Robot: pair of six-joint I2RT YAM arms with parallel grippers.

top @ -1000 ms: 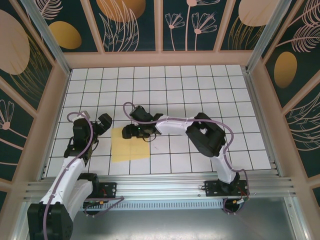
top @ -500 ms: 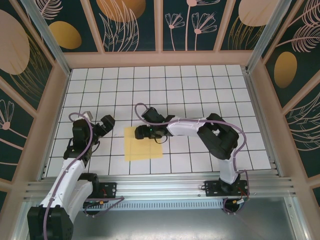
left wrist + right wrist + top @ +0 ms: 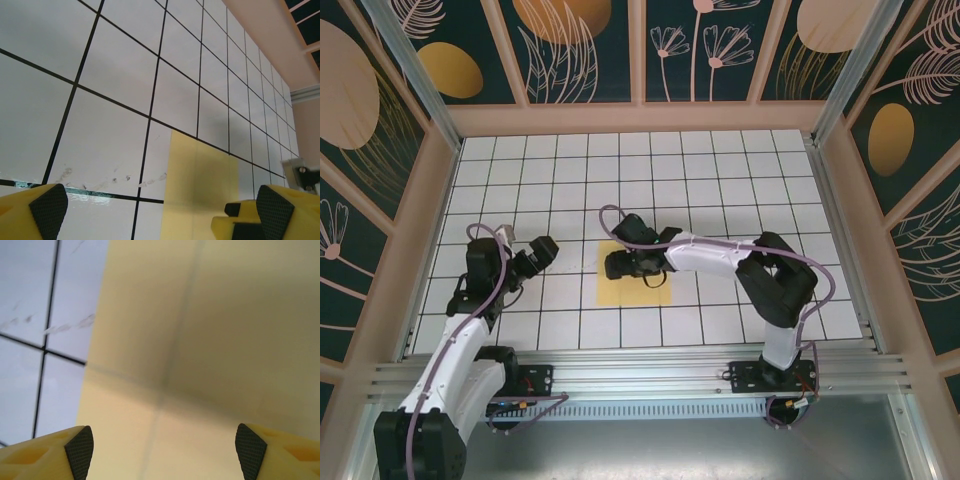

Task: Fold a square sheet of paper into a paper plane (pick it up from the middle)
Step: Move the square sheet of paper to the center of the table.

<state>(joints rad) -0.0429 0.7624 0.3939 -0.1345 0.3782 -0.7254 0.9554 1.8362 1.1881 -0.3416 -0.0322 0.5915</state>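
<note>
Two jaw pairs: spread wide, empty.
Left gripper (image 3: 542, 250): apart from sheet.
Right gripper (image 3: 615, 265): above square sheet of paper (image 3: 635, 292) on tiled table (image 3: 720, 180).

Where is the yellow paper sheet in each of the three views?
Top external: paper sheet at table centre, beneath the right gripper.
Left wrist: paper sheet lower right of centre.
Right wrist: paper sheet across most of the frame.
Shared landmark: black grid lines on the white table, beside the sheet.
</note>
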